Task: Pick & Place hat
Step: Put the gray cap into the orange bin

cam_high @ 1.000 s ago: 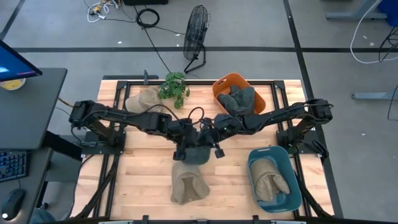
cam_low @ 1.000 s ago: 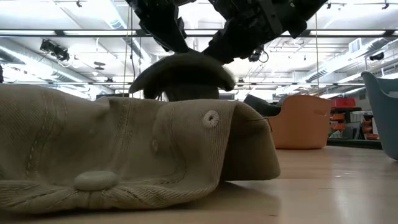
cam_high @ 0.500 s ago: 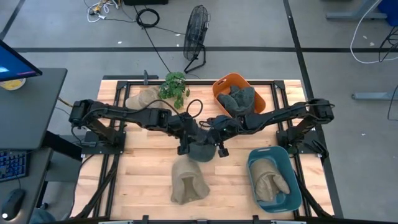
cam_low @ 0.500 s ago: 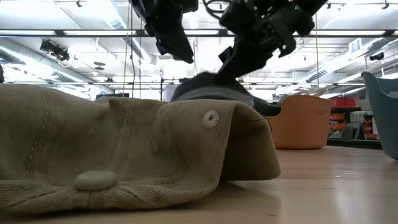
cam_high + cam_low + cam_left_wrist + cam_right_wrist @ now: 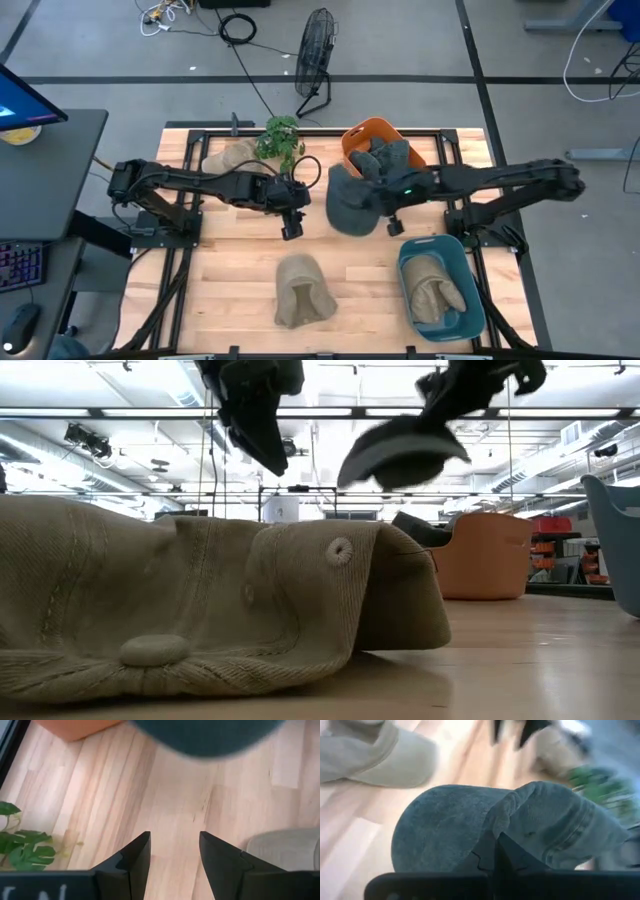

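Now the right hand [image 5: 385, 205] grips the dark hat [image 5: 350, 198], hanging above the surface, brim trailing away from the orange bin [image 5: 352, 137] just beyond; the left hand [image 5: 291, 222] waits nearby, fingers parted.

This was a robotics lab or workshop in an industrial hall. A wooden table [image 5: 240, 280] on a black frame [image 5: 180, 250] stood on a grey concrete floor [image 5: 90, 50] marked with dark lines. A floor fan [image 5: 316, 45] and loose cables [image 5: 238, 28] lay at 12 o'clock, a desk with a monitor [image 5: 25, 100] at 9 o'clock. Strip lights [image 5: 130, 400] and shelving [image 5: 550, 550] filled the hall behind.
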